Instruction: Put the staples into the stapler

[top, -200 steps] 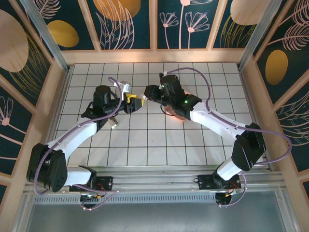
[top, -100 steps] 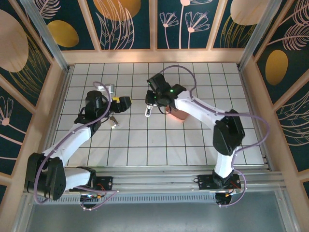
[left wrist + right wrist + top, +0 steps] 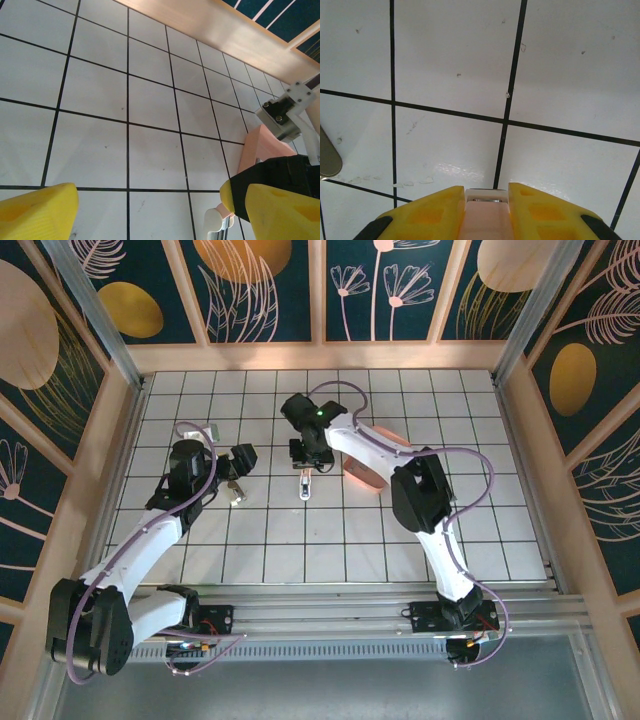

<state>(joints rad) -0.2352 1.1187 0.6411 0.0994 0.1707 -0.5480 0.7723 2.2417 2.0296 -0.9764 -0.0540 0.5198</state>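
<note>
Right wrist view: the right gripper (image 3: 486, 197) is clenched on the pale pink stapler (image 3: 486, 222) over the white tiled counter (image 3: 445, 75). From the top external view, the staples (image 3: 236, 494) lie on the counter to the stapler's left, just near of the left gripper (image 3: 243, 457), which is spread wide and empty.

Staples (image 3: 236, 495) left of stapler (image 3: 306, 484), tray (image 3: 362, 477) right

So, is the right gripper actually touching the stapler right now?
Touching. The right wrist view shows the pale pink stapler pinched between the right gripper's two yellow fingers, with no gap on either side.
</note>
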